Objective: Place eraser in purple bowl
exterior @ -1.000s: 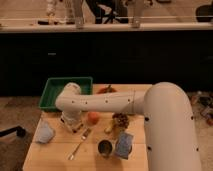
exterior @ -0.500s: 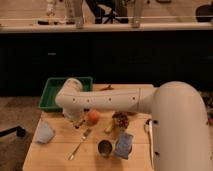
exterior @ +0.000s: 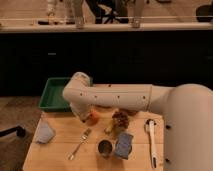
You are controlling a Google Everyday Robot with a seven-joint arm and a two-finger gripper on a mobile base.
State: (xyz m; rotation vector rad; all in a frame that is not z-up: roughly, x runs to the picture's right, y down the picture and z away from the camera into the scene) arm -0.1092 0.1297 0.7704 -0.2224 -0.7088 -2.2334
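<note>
We see the gripper (exterior: pixel 80 116) closed under the white elbow, low over the wooden table (exterior: pixel 60 150), beside the small orange ball (exterior: pixel 93 117); what it holds, we cannot tell. The green rectangular tray (exterior: pixel 52 95) behind looks bare. We cannot make out eraser or purple bowl.

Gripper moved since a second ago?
Yes. The gripper shifted slightly right, closer to the orange ball, just in front of the green tray.

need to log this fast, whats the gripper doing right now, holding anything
gripper: shut, low over the table beside the orange ball, mostly hidden by the arm; whether it holds anything cannot be told.
</note>
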